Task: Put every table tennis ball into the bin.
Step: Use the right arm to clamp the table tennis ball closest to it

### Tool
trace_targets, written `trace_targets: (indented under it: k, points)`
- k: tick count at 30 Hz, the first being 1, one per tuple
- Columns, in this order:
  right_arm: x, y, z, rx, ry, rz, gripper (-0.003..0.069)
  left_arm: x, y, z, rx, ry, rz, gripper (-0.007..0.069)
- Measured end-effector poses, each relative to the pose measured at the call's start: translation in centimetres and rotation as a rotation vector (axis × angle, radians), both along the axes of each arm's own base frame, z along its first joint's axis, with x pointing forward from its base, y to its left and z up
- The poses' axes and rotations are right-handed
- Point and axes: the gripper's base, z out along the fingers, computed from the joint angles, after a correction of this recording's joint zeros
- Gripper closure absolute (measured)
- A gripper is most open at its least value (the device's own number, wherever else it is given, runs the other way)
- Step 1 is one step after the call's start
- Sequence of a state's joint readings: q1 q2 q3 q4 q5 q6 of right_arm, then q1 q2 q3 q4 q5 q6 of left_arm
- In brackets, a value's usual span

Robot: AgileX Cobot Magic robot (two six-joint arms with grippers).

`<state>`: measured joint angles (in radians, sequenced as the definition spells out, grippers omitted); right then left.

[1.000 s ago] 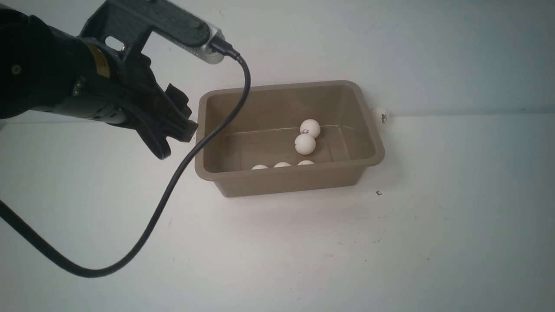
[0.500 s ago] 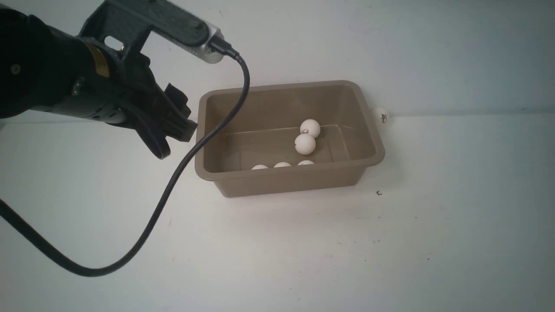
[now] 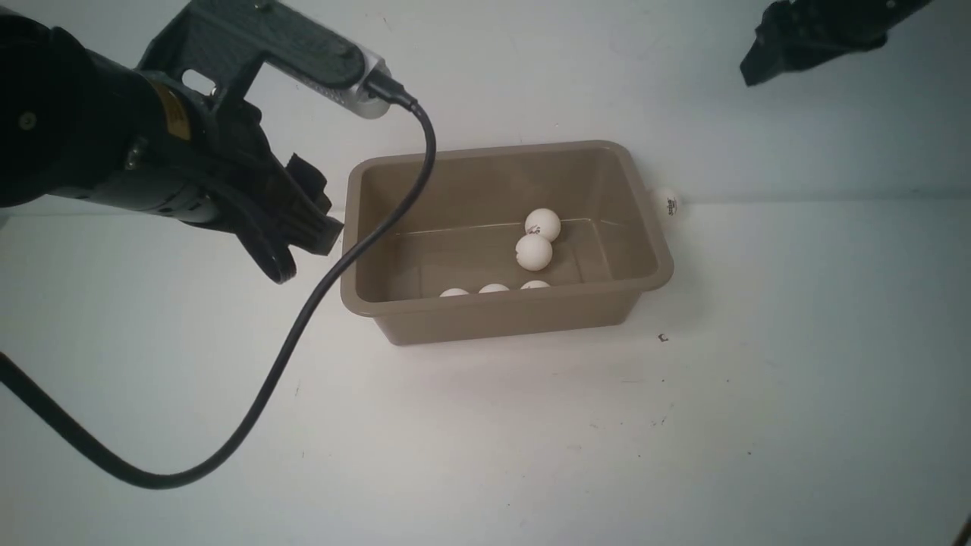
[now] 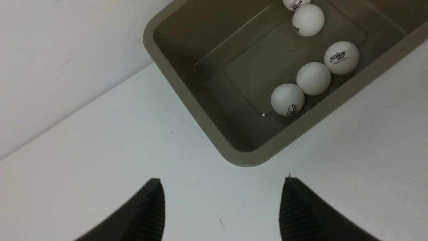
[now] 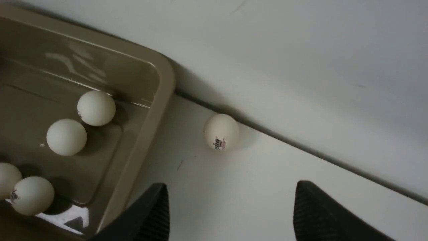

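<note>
Lying just outside the taupe rectangular plastic bin (image 3: pixel 501 302), by the white wall (image 3: pixel 683 91), is one small white table tennis ball (image 3: pixel 667 203); five more balls (image 3: pixel 534 252) sit inside. Left gripper (image 4: pixel 222 182) and right gripper (image 5: pixel 231 184) gape empty; a black cable (image 3: pixel 303 318) crosses the bin's left corner.

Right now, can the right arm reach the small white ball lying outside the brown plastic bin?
Probably yes. The right gripper is open and the small white ball lies ahead of it, apart from the brown plastic bin, though close to the wall.
</note>
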<state>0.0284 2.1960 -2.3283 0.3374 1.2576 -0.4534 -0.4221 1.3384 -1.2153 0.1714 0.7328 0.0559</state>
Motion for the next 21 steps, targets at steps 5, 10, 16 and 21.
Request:
trace_targets:
  k: [5, 10, 16, 21]
  points:
    - [0.8, -0.9, -0.8, 0.168, 0.007, -0.009, 0.0195, 0.0, 0.0, 0.0, 0.002, 0.000, 0.001, 0.0209]
    - [0.8, -4.5, -0.2, 0.305, -0.002, -0.049, 0.0194, 0.0, 0.1, 0.0, 0.017, -0.007, 0.001, 0.0209]
    - [-0.3, -9.2, 2.2, 0.435, -0.096, -0.083, 0.0194, 0.1, 0.1, 0.0, 0.020, -0.008, 0.001, 0.0209]
    - [-2.3, -12.9, 5.5, 0.495, -0.210, -0.111, 0.0194, 0.1, 0.1, 0.0, 0.021, -0.009, 0.001, 0.0209]
